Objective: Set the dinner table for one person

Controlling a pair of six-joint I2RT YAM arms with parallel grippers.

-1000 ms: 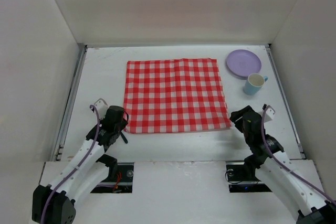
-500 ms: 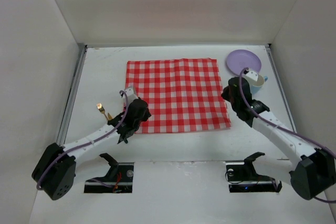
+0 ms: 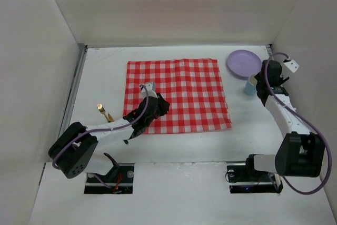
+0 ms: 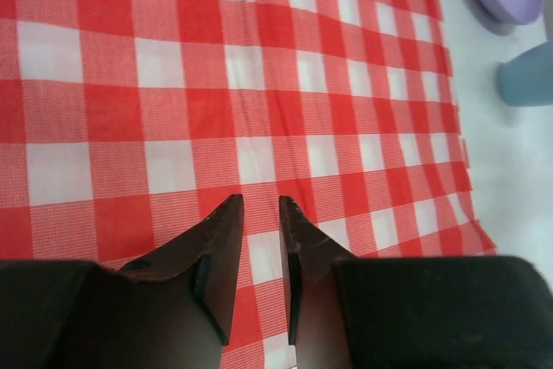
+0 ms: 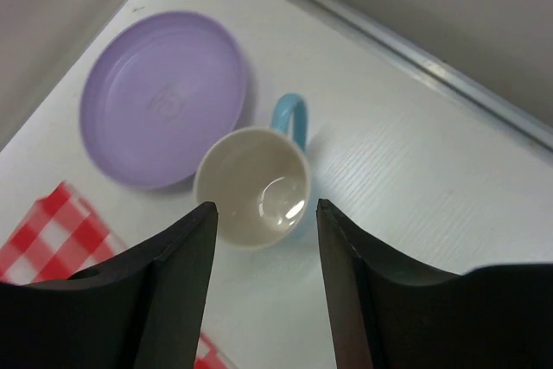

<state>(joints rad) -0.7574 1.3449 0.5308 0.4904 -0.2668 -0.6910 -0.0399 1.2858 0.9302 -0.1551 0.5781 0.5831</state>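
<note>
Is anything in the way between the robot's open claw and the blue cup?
No. The right gripper hangs open above the blue cup, and the gap between them looks clear. The purple plate sits just beside the cup, not between them.

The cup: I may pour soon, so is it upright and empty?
Upright and empty: the cup shows its open mouth and bare, shiny bottom, standing beside the plate.

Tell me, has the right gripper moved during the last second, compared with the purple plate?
Yes. The right gripper went from the near corner of the checked cloth toward the far right, and now hovers with open jaws above the blue cup beside the purple plate.
</note>
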